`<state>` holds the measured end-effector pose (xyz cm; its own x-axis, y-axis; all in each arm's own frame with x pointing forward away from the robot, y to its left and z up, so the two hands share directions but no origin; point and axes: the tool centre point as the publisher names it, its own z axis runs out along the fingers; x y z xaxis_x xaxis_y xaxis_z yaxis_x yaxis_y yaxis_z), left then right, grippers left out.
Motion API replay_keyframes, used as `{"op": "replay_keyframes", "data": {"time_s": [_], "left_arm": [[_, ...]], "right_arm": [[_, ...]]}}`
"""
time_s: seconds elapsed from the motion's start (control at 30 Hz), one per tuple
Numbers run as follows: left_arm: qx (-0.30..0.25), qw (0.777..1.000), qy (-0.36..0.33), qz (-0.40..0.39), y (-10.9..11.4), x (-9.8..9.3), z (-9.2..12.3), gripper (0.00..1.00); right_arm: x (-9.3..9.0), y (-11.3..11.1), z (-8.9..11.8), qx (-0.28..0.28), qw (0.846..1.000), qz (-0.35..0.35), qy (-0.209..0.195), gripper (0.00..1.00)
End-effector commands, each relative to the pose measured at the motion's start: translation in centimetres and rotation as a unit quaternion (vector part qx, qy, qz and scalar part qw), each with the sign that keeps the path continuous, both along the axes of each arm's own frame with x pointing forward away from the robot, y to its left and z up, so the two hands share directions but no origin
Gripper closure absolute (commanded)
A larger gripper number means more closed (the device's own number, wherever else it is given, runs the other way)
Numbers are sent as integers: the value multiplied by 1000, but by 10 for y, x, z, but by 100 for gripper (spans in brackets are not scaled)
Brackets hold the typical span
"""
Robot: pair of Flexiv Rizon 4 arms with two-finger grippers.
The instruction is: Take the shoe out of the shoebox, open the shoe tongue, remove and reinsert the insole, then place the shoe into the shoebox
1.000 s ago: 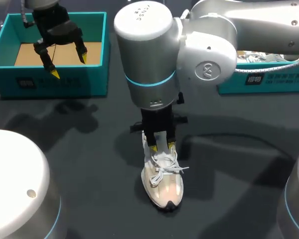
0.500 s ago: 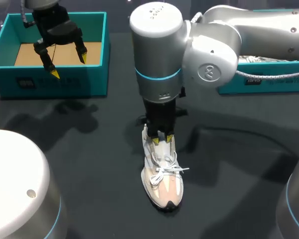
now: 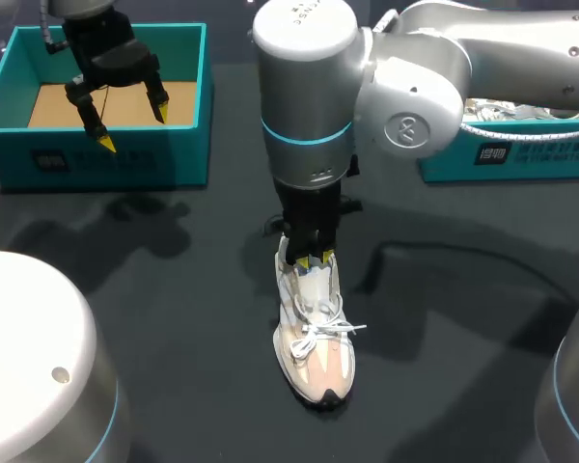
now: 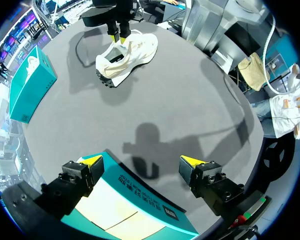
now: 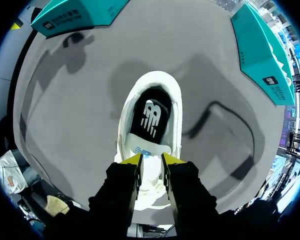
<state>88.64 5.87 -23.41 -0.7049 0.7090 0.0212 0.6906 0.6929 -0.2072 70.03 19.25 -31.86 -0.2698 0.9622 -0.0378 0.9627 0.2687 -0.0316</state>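
A white and beige shoe (image 3: 315,349) stands on the dark table near the middle, toe toward the front edge. My right gripper (image 3: 314,260) comes straight down at its opening and is shut on the white shoe tongue (image 5: 145,149). Ahead of the fingers, the black insole (image 5: 150,119) shows inside the shoe (image 5: 176,107). My left gripper (image 3: 133,126) hangs open with nothing in it over the teal shoebox (image 3: 106,160) at the back left. In the left wrist view its yellow tips (image 4: 142,161) straddle the box's front wall (image 4: 140,200), with the shoe (image 4: 135,50) far ahead.
A second teal box (image 3: 521,154) holding white shoes sits at the back right, behind my right arm. The shadow of my right arm and its cable (image 5: 225,112) loops on the table beside the shoe. Both teal boxes (image 5: 75,15) (image 5: 262,55) lie well beyond the heel.
My right arm has shifted a little to the right and back, and its fingers have narrowed onto the tongue. The shoe and the left arm have stayed put.
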Motion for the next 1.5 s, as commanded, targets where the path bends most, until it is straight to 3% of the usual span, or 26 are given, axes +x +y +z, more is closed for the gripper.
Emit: {"op": "replay_keyframes", "data": {"time_s": [0.03,0.2,0.27,0.5,0.63,0.77,0.83,0.87,0.9,0.93,0.97,1.27,1.33,1.43,1.5], "left_arm": [[0,1000,-2,0,1,-1,0,0],[0,1000,-2,0,1,-1,0,0],[0,1000,-2,0,1,-1,0,0],[0,1000,-2,0,1,-1,0,0],[0,1000,-2,0,1,-1,0,0],[0,1000,-2,0,1,-1,0,0],[0,1000,-2,0,1,-1,0,0],[0,1000,-2,0,1,-1,0,0],[0,1000,-2,0,1,-1,0,0],[0,1000,-2,0,1,-1,0,0],[0,1000,-2,0,1,-1,0,0],[0,1000,-2,0,1,-1,0,0],[0,1000,-2,0,1,-1,0,0],[0,1000,-2,0,1,-1,0,0],[0,1000,-2,0,1,-1,0,0]], "right_arm": [[8,0,-19,17,1000,4,10,76],[16,-6,-42,49,998,10,25,78],[17,-4,-40,48,998,15,25,78],[14,2,-1,2,999,47,11,78],[16,2,20,-18,994,105,5,73],[23,1,34,-28,976,218,6,55],[26,0,41,-27,963,266,-11,23],[27,-1,44,-25,952,305,-21,12],[28,1,47,-22,930,364,-33,0],[27,2,48,-10,913,406,-36,0],[28,1,50,-14,919,394,-17,0],[28,1,50,-14,919,394,-17,0],[40,11,43,-5,892,451,-34,0],[48,16,39,-6,867,495,-52,0],[52,16,39,-8,863,503,-55,0]]}}
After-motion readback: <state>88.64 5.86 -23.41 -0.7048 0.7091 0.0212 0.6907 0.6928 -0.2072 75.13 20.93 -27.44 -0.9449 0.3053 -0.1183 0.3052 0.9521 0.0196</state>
